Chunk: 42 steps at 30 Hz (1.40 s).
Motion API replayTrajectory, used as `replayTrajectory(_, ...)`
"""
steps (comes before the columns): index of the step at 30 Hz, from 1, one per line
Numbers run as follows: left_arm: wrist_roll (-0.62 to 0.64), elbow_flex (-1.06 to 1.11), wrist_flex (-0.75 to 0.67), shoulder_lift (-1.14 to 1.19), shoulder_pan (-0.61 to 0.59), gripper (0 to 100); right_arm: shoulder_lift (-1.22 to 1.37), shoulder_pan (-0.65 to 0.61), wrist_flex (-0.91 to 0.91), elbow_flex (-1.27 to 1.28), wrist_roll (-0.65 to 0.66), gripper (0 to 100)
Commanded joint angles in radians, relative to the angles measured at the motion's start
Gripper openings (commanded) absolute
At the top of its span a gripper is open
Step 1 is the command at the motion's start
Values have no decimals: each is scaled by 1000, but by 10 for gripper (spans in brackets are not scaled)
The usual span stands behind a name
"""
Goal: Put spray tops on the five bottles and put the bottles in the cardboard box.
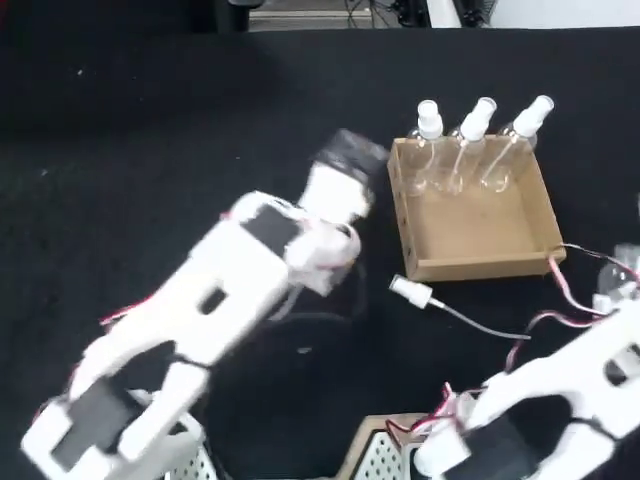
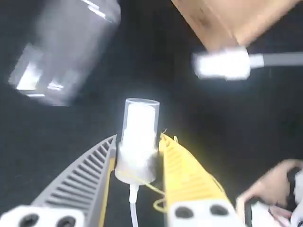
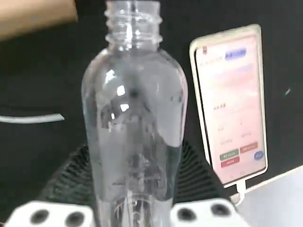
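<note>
Plastic this thin is likely light and slippery; the right gripper (image 3: 135, 158) hugs the bottle (image 3: 135, 113) low down. The left gripper (image 2: 138, 142) pinches the hard little spray top (image 2: 140, 124) by its collar.

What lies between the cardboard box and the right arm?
A loose spray top with its dip tube lies there, close to the cardboard box; the high view shows it.

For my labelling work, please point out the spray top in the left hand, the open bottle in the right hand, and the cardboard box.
spray top (image 2: 138, 137), left wrist view, its white middle.
open bottle (image 3: 135, 127), right wrist view, its clear belly.
cardboard box (image 1: 480, 266), high view, its near wall.
</note>
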Motion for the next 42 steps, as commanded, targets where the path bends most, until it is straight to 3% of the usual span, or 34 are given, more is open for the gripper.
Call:
replayTrajectory(1, -2, -13, 9, -265, -160, 30, -173, -100, 52, -35, -107, 11)
replayTrajectory(9, 8, -48, -135, -532, -321, 30, -484, -384, 117, -18, -399, 11)
replayTrajectory(14, 9, -56, -301, -559, -340, 30, -702, -724, 94, 87, -549, 11)
replayTrajectory(19, 9, -56, -442, -598, -340, 30, -944, -1057, -153, 344, -644, 11)
replayTrajectory(23, 9, -51, -562, -649, -340, 30, -1116, -1235, -433, 621, -686, 11)
replayTrajectory(30, 9, -22, -637, -735, -332, 30, -1307, -1399, -776, 972, -684, 11)
replayTrajectory(35, 26, 16, -646, -827, -331, 30, -1377, -1447, -796, 1076, -684, 11)
replayTrajectory(42, 256, 120, -796, -856, -331, 30, -1425, -1482, -796, 1127, -684, 11)
